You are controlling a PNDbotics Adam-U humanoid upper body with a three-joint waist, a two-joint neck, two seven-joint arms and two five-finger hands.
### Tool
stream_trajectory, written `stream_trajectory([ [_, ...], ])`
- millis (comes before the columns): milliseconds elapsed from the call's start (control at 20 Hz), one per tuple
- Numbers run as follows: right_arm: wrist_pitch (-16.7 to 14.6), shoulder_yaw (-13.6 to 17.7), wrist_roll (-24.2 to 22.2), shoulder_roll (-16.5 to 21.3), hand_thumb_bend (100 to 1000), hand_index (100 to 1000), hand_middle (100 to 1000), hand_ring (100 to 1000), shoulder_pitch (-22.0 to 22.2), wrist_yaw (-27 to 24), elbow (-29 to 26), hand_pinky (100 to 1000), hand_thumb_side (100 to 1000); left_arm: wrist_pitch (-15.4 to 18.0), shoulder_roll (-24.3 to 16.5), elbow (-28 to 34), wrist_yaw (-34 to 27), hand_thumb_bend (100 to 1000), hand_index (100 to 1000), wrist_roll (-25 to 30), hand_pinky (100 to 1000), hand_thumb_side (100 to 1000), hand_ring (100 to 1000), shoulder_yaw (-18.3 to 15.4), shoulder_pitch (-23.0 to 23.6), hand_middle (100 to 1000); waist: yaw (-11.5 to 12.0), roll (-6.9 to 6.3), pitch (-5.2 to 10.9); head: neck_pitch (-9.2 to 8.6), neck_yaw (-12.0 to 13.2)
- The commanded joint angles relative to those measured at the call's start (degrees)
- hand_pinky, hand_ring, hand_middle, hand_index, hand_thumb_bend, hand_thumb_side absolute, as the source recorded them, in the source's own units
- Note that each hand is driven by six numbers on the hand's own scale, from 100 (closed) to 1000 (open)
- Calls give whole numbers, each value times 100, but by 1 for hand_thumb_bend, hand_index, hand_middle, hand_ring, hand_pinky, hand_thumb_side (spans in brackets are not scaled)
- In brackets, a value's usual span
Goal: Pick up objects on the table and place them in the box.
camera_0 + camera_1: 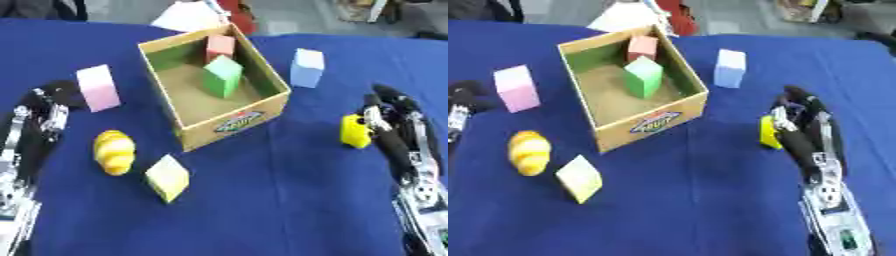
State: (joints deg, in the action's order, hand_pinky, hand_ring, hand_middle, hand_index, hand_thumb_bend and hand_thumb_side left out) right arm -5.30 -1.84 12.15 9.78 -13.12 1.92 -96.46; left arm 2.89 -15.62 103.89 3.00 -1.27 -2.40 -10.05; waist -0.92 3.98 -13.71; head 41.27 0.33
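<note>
nearest to the camera, the right hand (802, 132) is seen over the blue tablecloth (289, 200), and its dark fingers (798, 100) are held above a small yellow block (354, 131). the block is bright yellow, with flat faces, and it sits on the inner side of the fingers, not touching them; it is not lifted from the cloth.

beyond the fingertips of this hand, a pale blue block (307, 67) is standing upright, well apart from them. further to the inner side, a cardboard box (238, 116) with an open top and a coloured label on its front wall is placed; a green block (222, 75) and a pink-red block (220, 46) are already lying inside it, the green one in front of the other.

the left hand (48, 102) is resting at the left edge, and if its fingers are together or apart cannot be told. just beside its fingertips, on the inner side, a pink block (97, 87) is standing upright. nearer than these fingers, a yellow rounded object with ridges (115, 151) is lying, and just beside it a pale yellow-green block (167, 177) is tilted on one edge.
</note>
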Motion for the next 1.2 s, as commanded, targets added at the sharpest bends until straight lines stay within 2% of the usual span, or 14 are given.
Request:
stream_trajectory([
  [50,-16,12,-10,66,100,784,655,586,-54,-12,-71,570,393,7,-92,112,21,182,774,-20,774,645,630,-55,-58,664,5,-91,187,-33,-16],
  [350,-14,10,-12,67,100,785,655,586,-56,-11,-68,570,394,-4,-148,117,53,183,778,15,777,640,634,-57,-91,669,5,-90,189,-29,-19],
  [500,-10,7,-17,78,100,785,655,586,-48,-10,-68,570,394,-34,-397,143,146,184,791,103,784,606,647,-41,-248,685,4,-89,195,-21,-25],
  [750,-2,3,-23,120,100,785,655,586,-9,-5,-62,570,400,-81,-1560,104,758,205,821,547,797,508,684,89,-903,727,-26,-139,240,14,-24],
  [900,-1,-10,-37,142,100,785,655,586,26,-1,-51,570,394,-28,-2351,-291,1198,230,847,1182,807,465,715,285,-1470,758,-71,-173,279,50,-20],
  [950,0,-17,-43,152,100,785,655,586,41,0,-46,570,394,-3,-2572,-500,1312,270,866,1439,812,431,731,372,-1703,774,-92,-187,299,67,-18],
  [1050,2,-33,-60,167,100,785,655,586,71,1,-36,570,394,60,-2861,-999,1543,312,874,1897,811,401,740,548,-2175,781,-127,-208,338,95,-10],
  [1200,4,-56,-90,186,100,785,655,586,114,3,-18,570,394,245,-2987,-1879,2023,372,884,2517,811,372,756,878,-2856,799,-182,-241,383,125,20],
])
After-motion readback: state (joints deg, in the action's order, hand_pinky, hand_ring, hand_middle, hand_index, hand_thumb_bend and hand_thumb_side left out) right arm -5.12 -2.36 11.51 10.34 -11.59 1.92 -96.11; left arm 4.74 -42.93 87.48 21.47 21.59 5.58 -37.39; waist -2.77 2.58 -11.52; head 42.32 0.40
